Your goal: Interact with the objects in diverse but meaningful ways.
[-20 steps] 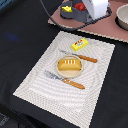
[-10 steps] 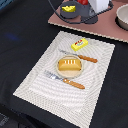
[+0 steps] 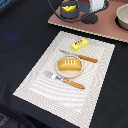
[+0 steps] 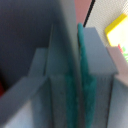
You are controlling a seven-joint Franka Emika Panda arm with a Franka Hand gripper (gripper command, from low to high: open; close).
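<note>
Gripper fills the wrist view: grey fingers pressed close w/ teal pads, a thin grey wall wedged between them, prob. the pot rim, tho too blurred to be sure. In the exterior view the arm sits at the top edge right of the pot, a dark grey-blue 2-handled one on the pinkish board; the jaws themselves aren't visible there. Cheese, yellow wedge, lies inside the pot, just beside the arm's end. A yellow blur near the fingers in the wrist view is the butter. Bread, golden-brown w/ pale slash marks, sits on a small round plate mid-mat, well apart from the arm. Butter, yellow block, lies on the mat's far part, between bread and pot. Knife beyond the bread, fork on its near side, both wood-handled. Second pot at the exterior view's right edge, cut off.
</note>
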